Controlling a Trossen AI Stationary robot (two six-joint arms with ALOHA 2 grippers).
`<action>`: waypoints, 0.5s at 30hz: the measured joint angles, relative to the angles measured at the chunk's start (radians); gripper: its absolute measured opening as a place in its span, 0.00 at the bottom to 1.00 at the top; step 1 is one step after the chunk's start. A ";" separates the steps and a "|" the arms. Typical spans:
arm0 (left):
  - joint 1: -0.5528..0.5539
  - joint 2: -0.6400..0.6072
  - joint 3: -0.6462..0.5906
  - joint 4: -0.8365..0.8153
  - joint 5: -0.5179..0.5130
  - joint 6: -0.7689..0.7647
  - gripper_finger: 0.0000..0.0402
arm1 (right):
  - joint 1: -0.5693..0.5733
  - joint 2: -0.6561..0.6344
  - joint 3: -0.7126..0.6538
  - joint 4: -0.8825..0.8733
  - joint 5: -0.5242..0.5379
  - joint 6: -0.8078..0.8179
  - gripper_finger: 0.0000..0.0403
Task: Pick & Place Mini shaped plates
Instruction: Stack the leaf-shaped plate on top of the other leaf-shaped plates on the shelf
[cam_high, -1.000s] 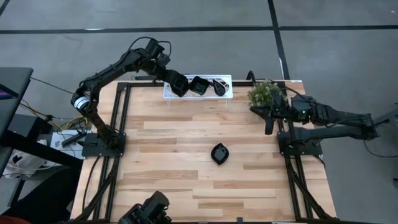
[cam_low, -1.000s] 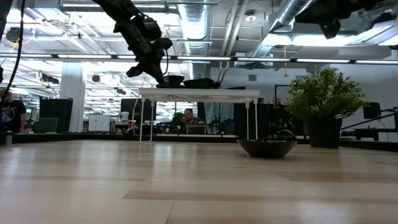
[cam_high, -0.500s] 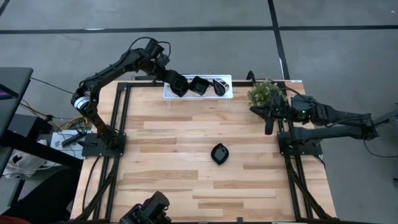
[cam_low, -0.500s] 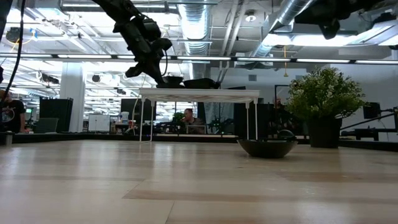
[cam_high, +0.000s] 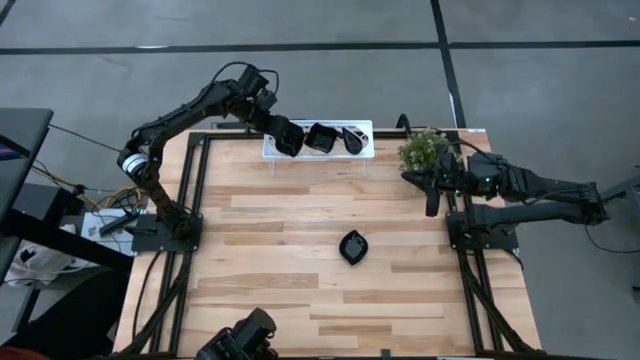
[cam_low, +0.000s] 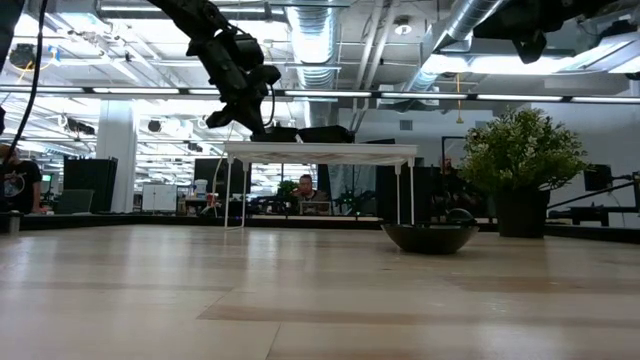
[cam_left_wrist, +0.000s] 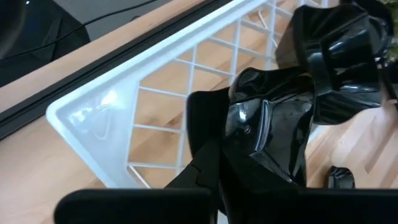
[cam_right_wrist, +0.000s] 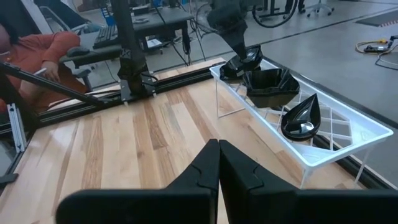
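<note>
A white lattice tray (cam_high: 366, 128) stands on legs at the table's far edge. Inside it lie a wavy-edged black mini plate (cam_high: 321, 137) and a slim teardrop one (cam_high: 353, 139). My left gripper (cam_high: 283, 138) is over the tray's left end, shut on a third glossy black plate (cam_left_wrist: 273, 124). One more black plate (cam_high: 352, 246) rests bottom-down on the bare wood at mid table. My right gripper (cam_high: 432, 208) hangs shut and empty above the table's right side, beside the plant. My left gripper pinches the plate by its rim (cam_left_wrist: 233, 134) between its two fingers (cam_left_wrist: 202, 134), slanting down from the table's left and far side. The plate sits tilted over the tray's lattice (cam_left_wrist: 168, 106), close to the wavy-edged plate (cam_left_wrist: 342, 56). Whether it rests on the lattice cannot be told.
A small potted plant (cam_high: 425, 150) stands at the far right corner. Black frame rails (cam_high: 195, 200) run along the table's left and right sides. In the low view the tray top (cam_low: 320, 148) is well above the wood. People sit in the room beyond.
My left gripper has shifted slightly toward the table's right along the tray with its plate. The plate now shows lower and flatter against the tray top in the low view. The gripper stays shut on it.
</note>
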 joint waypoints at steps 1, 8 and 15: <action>0.002 0.002 0.000 -0.001 0.000 0.001 0.01 | 0.001 0.000 0.000 0.000 0.000 0.000 0.00; 0.002 0.004 0.000 0.005 -0.001 0.007 0.03 | 0.001 0.000 0.000 0.000 0.000 0.003 0.00; 0.002 0.004 0.000 0.006 -0.005 0.008 0.06 | 0.001 0.000 0.000 0.000 0.000 0.003 0.00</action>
